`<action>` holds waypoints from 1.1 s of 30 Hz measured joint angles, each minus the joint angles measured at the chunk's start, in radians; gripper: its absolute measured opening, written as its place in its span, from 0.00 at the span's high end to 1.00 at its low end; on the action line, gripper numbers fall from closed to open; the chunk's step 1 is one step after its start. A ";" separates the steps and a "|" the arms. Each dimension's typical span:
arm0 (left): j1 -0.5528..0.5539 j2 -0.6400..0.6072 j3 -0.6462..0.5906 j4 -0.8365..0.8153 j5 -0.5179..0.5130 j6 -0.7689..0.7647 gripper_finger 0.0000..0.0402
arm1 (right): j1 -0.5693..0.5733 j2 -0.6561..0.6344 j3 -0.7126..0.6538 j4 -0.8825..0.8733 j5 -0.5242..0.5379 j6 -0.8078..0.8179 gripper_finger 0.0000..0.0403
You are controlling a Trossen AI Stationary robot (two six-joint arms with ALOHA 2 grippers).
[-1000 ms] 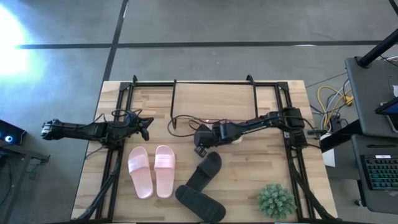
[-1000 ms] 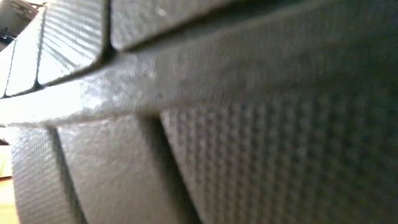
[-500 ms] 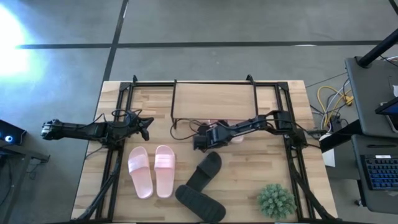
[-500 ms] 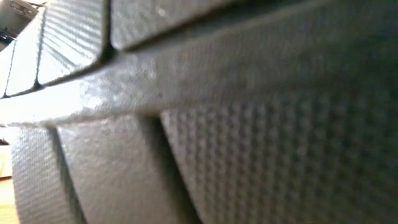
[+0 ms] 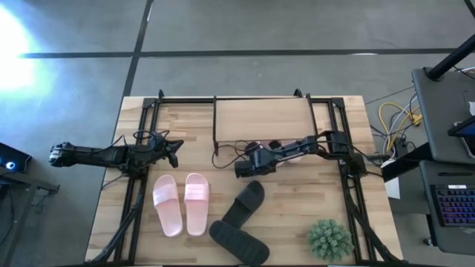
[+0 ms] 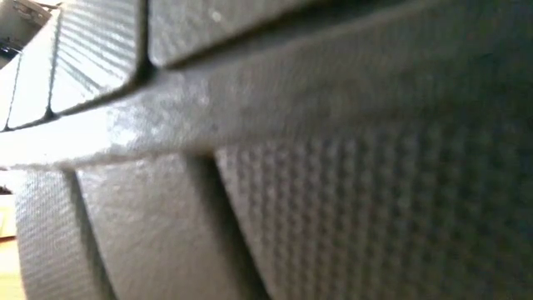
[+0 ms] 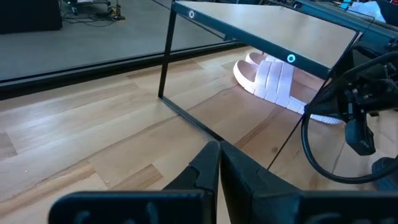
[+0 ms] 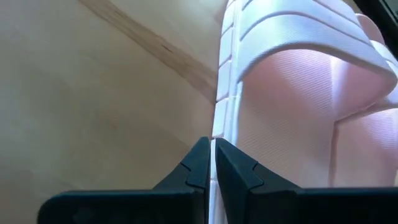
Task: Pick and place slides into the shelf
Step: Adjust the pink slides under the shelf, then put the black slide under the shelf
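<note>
A light pink slide (image 8: 298, 93) lies on its sole under the shelf (image 5: 263, 119), also seen in the left wrist view (image 7: 270, 78) below the shelf's board (image 7: 273, 28). My right gripper (image 5: 240, 170) is shut and low at the shelf's near side, beside that slide. A pink pair (image 5: 182, 204) and two black slides (image 5: 246, 204) (image 5: 237, 241) lie on the table near its near edge. My left gripper (image 5: 174, 152) is shut and waits left of the shelf, touching nothing. A black slide's textured sole (image 6: 333, 192) fills the low view. My right gripper (image 8: 211, 155) has its shut fingertips against the ribbed side edge of the pink slide's sole (image 8: 222, 118). The fingers come in low and slanted well downward, pointing toward the table's left, lying along that edge. The slide rests flat on the table under the shelf.
A spiky green plant (image 5: 330, 237) stands at the table's near right corner. A black metal frame (image 5: 137, 185) runs round the tabletop. Dark cables (image 5: 226, 152) loop by the shelf's near left leg. Bare wood shows left of the shelf (image 5: 189, 122).
My right gripper has moved a little up the table toward the shelf's near side, staying shut. The shelf has slid a short way toward the table's right edge. The slides near the near edge have kept still.
</note>
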 joint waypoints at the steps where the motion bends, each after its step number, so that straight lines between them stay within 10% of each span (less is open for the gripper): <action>1: 0.000 0.000 0.000 0.000 0.000 0.000 1.00 | 0.001 0.000 0.000 -0.004 -0.001 0.000 0.96; 14: 0.000 0.000 0.000 -0.001 0.001 0.000 1.00 | 0.054 -0.052 0.034 0.183 -0.270 -0.190 0.96; 21: 0.000 0.000 0.000 -0.001 0.004 0.000 1.00 | 0.053 -0.083 0.091 0.474 -0.630 -0.419 0.96; 33: 0.000 0.000 0.000 0.000 0.003 0.000 1.00 | 0.023 -0.083 0.402 0.363 -0.351 -0.567 0.96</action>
